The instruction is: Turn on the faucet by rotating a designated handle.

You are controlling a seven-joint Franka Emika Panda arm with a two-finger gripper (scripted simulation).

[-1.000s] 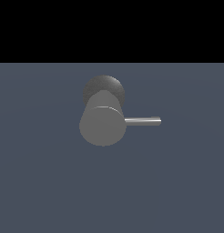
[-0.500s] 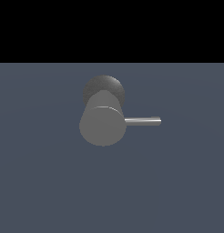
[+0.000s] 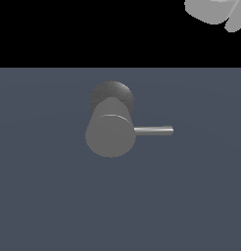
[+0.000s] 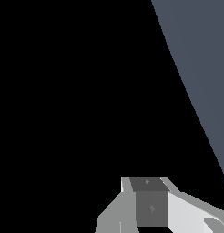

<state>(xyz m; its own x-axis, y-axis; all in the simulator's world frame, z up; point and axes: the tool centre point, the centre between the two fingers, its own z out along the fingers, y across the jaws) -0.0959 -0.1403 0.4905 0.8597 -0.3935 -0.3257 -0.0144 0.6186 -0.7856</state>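
At top right, robot arm (image 3: 215,12) has newly appeared.

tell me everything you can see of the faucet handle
The handle is a thin, straight rod of shiny grey metal with a bright highlight along its length. It projects level from the side of the faucet toward the exterior view's right and ends in a blunt free tip. Only the faucet body touches it. It does not appear in the wrist view.

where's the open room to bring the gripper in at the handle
The floor is bare on all sides of the faucet, so the handle is open from the exterior view's right, above and below. Only its inner end, at the faucet body, is crowded.
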